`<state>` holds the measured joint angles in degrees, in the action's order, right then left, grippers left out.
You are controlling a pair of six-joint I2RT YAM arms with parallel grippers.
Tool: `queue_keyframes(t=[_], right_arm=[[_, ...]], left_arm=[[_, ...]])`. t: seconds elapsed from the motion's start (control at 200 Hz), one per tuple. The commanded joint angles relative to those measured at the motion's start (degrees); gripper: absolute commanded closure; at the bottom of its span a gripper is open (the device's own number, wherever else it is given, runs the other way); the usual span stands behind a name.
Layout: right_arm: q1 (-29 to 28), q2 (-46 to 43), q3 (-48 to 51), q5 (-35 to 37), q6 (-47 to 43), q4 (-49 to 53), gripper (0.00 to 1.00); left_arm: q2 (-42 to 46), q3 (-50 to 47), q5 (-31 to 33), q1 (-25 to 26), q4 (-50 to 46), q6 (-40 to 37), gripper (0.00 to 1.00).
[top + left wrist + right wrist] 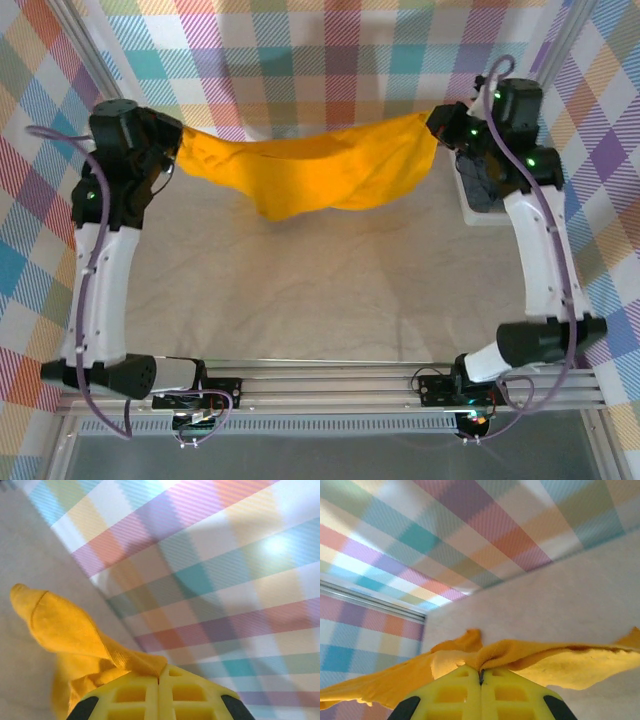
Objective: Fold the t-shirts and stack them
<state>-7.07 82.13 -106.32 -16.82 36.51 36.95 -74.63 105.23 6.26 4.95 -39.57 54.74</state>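
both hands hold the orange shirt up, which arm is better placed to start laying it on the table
Left, probably. Both are shut on the shirt, but the left hand hangs over the table itself, while the right hand sits above a white object.

Pastel plaid walls (330, 60) enclose a pale beige tabletop (330, 290)

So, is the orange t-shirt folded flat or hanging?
Hanging: orange t-shirt sags bunched between left claw and right claw, both shut.
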Motion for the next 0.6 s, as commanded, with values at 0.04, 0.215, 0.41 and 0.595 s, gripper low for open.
queue_keyframes(t=[0.04,0.215,0.41,0.595], right_arm=[[0.75,-8.65,3.34,-3.24,2.10,-10.55,1.00],[1.09,-11.10,2.39,-4.80,4.53,-12.21,1.00],[1.27,-5.30,-0.18,-6.50,7.61,-12.45,1.00],[1.23,5.36,-2.98,-12.49,10.41,-18.04,1.00]], left_arm=[[4.49,7.86,2.84,-0.91,5.85,-2.90,1.00],[2.04,17.06,3.77,-0.91,5.15,-4.38,1.00],[-8.63,27.28,1.30,-1.36,-0.30,-4.24,1.00],[-20.00,31.42,-6.41,-5.50,0.26,-0.67,1.00]])
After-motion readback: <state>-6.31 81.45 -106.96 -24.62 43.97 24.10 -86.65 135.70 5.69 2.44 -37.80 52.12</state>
